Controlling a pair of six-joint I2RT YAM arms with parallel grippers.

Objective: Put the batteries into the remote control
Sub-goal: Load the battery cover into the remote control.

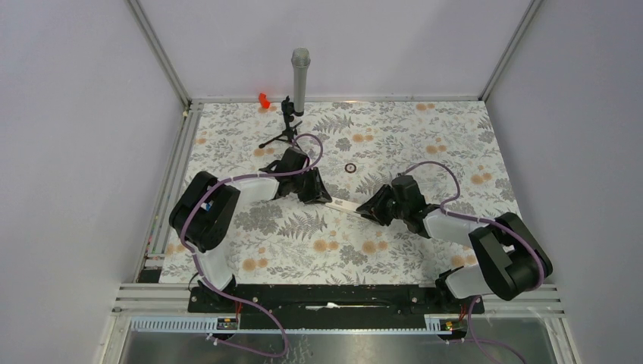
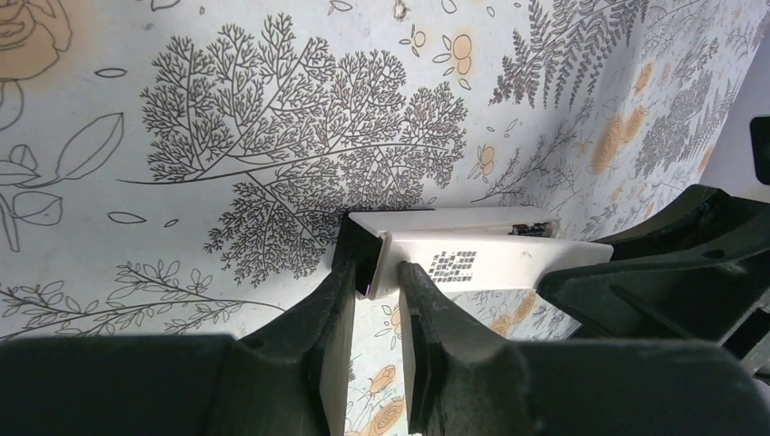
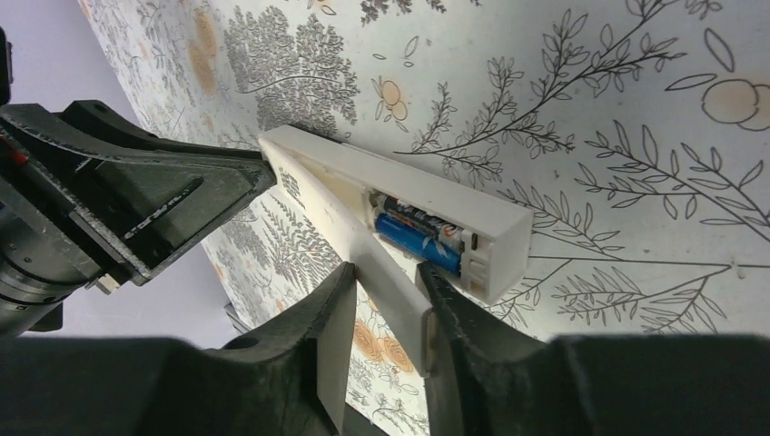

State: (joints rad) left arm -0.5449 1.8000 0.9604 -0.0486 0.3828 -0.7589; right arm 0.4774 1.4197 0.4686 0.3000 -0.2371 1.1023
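Note:
The white remote control (image 1: 345, 205) lies between my two grippers, its battery bay open. In the right wrist view the remote (image 3: 409, 177) shows one blue and one black battery seated in the bay near its end. A slim white cover strip (image 3: 363, 245) angles away from the bay. My right gripper (image 3: 386, 272) is partly open around this strip; it also shows in the top view (image 1: 377, 210). My left gripper (image 1: 317, 191) is shut on the remote's other end, with the fingers either side of it in the left wrist view (image 2: 386, 272). There the printed cover face (image 2: 490, 259) points towards the right gripper.
A microphone (image 1: 300, 72) on a small tripod (image 1: 285, 129) stands at the back. A red piece (image 1: 264, 99) lies at the back edge. A small dark ring (image 1: 350, 167) lies behind the remote. Walls enclose the floral table (image 1: 425, 129).

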